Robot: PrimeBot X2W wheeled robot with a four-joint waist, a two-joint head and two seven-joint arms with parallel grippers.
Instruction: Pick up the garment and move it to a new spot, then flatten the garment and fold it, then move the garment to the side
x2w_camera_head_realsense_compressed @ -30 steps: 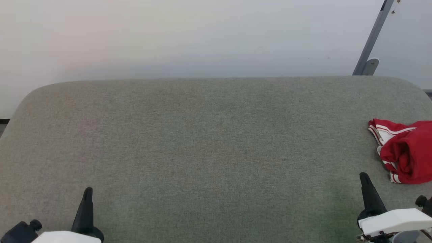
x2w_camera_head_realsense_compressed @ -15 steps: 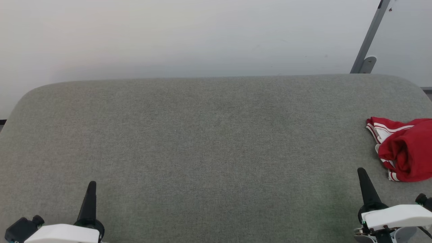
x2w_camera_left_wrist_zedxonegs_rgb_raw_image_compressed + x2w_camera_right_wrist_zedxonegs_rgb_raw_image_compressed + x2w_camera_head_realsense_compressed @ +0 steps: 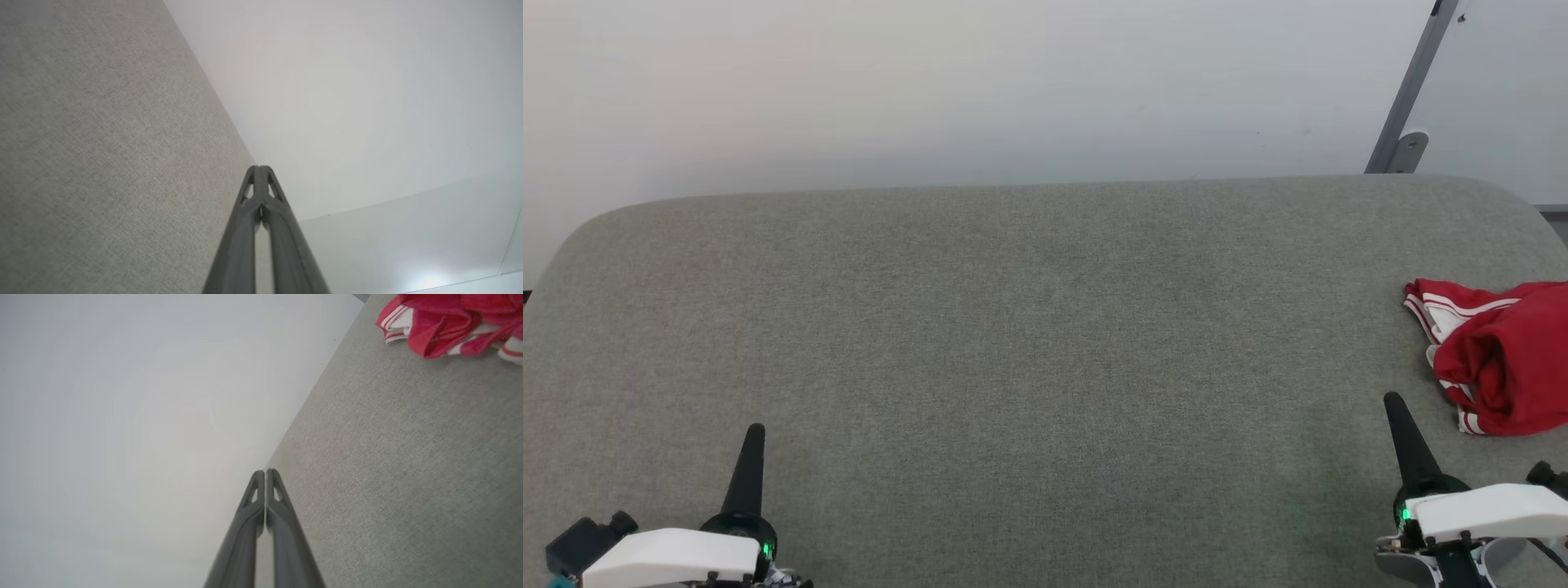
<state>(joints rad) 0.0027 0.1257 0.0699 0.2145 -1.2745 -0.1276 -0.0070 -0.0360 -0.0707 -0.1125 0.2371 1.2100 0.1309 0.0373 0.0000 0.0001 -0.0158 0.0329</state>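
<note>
We see the shirt (image 3: 1507,363) bunched up at the right edge of the table (image 3: 1045,327), its striped trim facing the table's middle. Bunched and cut off, it shows no clear long axis. Our left gripper (image 3: 756,430) and right gripper (image 3: 1392,400) hover over the table's near edge, fingers pressed together, holding nothing.

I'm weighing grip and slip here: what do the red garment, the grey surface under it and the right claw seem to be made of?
The garment looks like soft matt knit fabric: it lies in loose rumpled folds. The grey surface seems a matt woven cloth, its fine weave visible. The right claw is dark, matt, likely moulded plastic, given smooth struts and cut-outs.
</note>
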